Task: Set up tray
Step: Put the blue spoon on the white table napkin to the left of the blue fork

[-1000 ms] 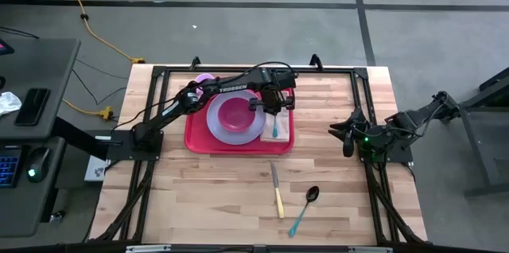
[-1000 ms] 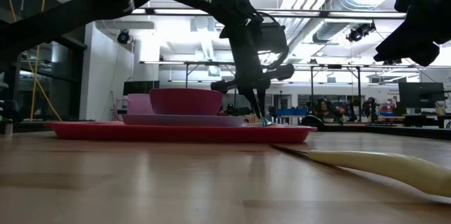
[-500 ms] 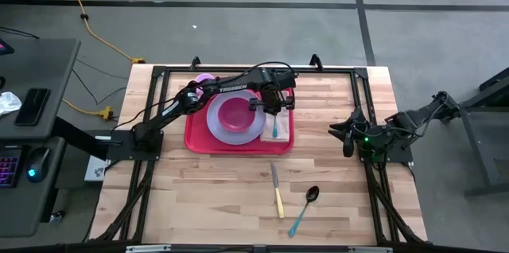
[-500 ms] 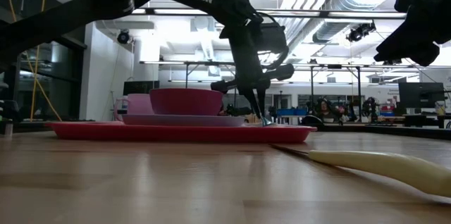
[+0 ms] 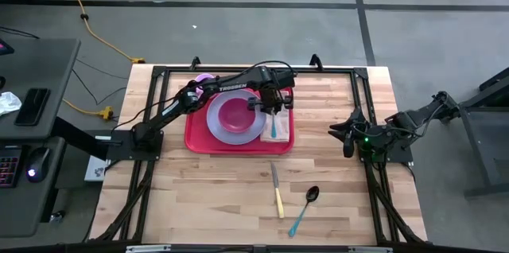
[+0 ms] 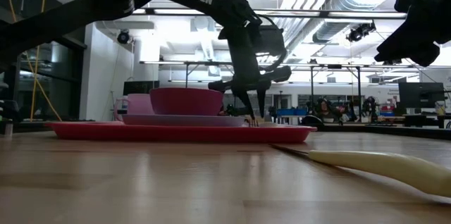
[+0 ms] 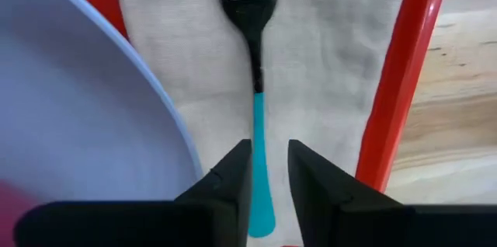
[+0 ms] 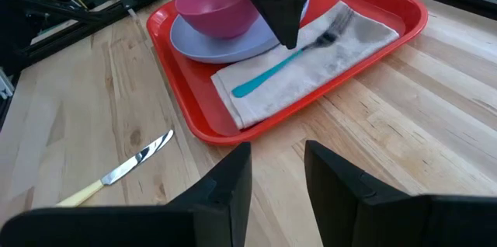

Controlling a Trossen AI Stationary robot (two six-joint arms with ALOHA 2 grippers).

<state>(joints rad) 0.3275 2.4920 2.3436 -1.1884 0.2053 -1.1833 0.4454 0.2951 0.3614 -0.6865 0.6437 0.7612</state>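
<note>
High view first: I see the red tray (image 5: 238, 143) at about 12 o'clock from the bench (image 5: 207, 197) centre, toward the far edge, carrying a lavender plate (image 5: 235, 118) with a pink bowl (image 5: 236, 114) on it. At 3 o'clock of the plate, a pale napkin (image 5: 277, 126) lies on the tray with a teal-handled fork (image 5: 274, 126) resting on it.

My left gripper (image 7: 268, 173) hangs directly over the fork's handle. Left wrist view shows its 2 fingers (image 7: 233, 177) parted a little, 1 on each side of the teal handle with a slim gap either way, so I read the gripper as open and holding nothing. The fork lies flat on the napkin.

My right gripper (image 8: 276, 171) waits at 3 o'clock near the bench edge, fingers apart, empty.

At 6 o'clock of the tray, on bare wood, lie a knife (image 5: 277, 189) and a spoon (image 5: 305, 208), just beside each other.
</note>
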